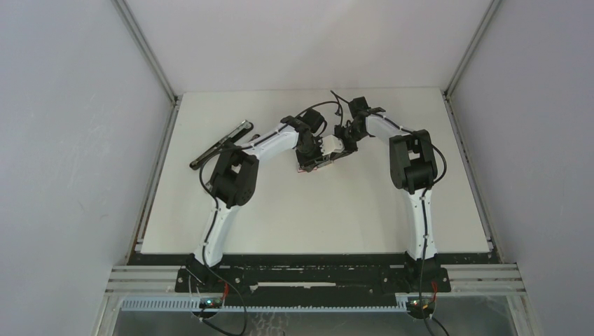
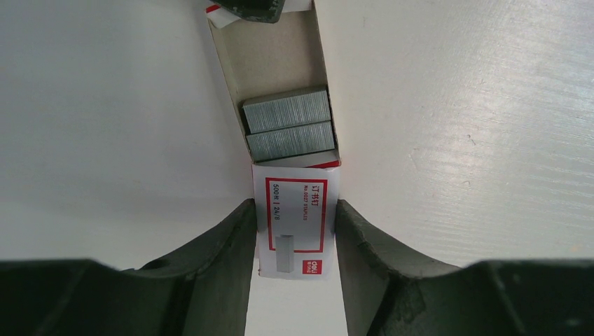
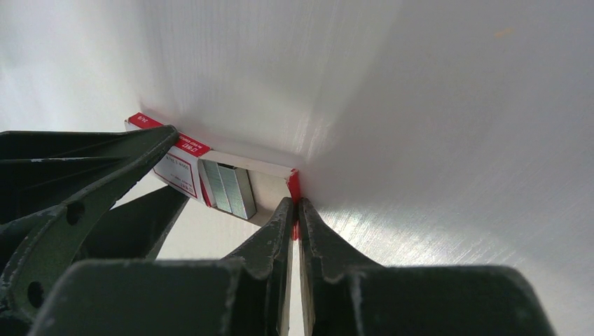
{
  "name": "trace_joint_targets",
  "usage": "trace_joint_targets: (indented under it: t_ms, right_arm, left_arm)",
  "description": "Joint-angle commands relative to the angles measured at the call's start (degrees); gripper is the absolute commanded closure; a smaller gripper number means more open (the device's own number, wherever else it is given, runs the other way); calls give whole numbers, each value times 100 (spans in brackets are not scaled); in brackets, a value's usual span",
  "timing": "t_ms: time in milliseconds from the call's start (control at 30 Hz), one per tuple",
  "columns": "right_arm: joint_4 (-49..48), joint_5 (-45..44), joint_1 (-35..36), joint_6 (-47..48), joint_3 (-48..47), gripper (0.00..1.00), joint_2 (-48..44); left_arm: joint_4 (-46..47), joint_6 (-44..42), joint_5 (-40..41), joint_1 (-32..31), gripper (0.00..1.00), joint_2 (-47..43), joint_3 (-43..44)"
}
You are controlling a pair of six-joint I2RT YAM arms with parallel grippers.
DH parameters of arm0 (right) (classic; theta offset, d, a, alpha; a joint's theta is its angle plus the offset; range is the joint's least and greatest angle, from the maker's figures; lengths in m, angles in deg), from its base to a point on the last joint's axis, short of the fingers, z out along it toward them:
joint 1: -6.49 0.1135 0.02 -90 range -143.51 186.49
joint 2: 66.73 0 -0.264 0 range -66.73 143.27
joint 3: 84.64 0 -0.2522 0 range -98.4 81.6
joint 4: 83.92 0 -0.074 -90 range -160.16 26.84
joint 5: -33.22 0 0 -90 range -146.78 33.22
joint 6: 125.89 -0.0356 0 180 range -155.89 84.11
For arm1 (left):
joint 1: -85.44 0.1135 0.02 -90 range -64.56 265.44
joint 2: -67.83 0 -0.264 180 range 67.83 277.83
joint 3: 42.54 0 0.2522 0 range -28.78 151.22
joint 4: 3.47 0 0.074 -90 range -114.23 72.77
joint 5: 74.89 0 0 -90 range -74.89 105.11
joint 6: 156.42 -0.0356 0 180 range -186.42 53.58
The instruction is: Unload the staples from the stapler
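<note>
L gripper [image 2: 294,210] is closed narrow on the red-and-white box cover [image 2: 294,241], one finger on each long side. R gripper [image 3: 295,206] is pinched almost flat on the end flap of the tray [image 2: 277,63]. The tray stands pulled out of the cover, w/ grey staple blocks [image 2: 287,122] lying in it. So both tools are busy w/ the box at the middle of the table [image 1: 336,217], tips facing each other.

The stapler [image 1: 217,147] is not there. It lies well apart to the left of the L gripper, near the left edge in the far half. Its long axis is diagonal, near-left to far-right, and its far end passes just beside the L forearm. L arm is clearly the nearer one; R arm would need to cross over.

Staples of the task: I see no loose strip, and cannot tell if they are inside the stapler.

Pose: L arm bent at the elbow, reaching inward to the right, wrist looking down. R arm mirrors it, reaching left.
</note>
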Motion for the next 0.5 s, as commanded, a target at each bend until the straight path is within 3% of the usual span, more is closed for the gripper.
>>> trace_joint_targets:
  t_ms: [0, 467]
  right_arm:
    - [-119, -300, -65, -28, 54, 95, -168]
    - [-56, -374, -136, 48, -5, 95, -115]
  left_arm:
    - [-36, 17, 8, -34, 52, 48, 36]
    - [-42, 3, 43, -34, 51, 51, 39]
